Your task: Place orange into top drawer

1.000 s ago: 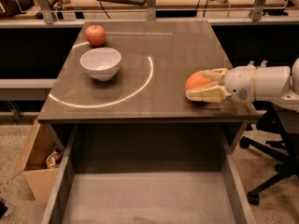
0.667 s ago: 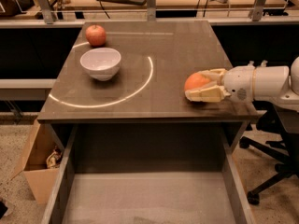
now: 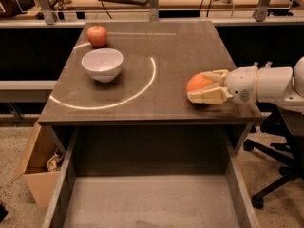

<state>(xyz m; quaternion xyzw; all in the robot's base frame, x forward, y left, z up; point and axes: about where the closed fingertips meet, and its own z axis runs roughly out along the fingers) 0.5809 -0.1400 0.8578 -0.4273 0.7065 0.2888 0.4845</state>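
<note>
The orange sits at the right side of the tabletop, near its front edge. My gripper comes in from the right on a white arm and is shut on the orange, with one cream finger in front of it and the other behind it. The top drawer is pulled out below the table's front edge, with a bare grey bottom and low side walls. The gripper is above the tabletop, behind the drawer's right part.
A white bowl stands at the left of the tabletop, with a red apple behind it. A brown cardboard box stands on the floor at the left. An office chair base is at the right.
</note>
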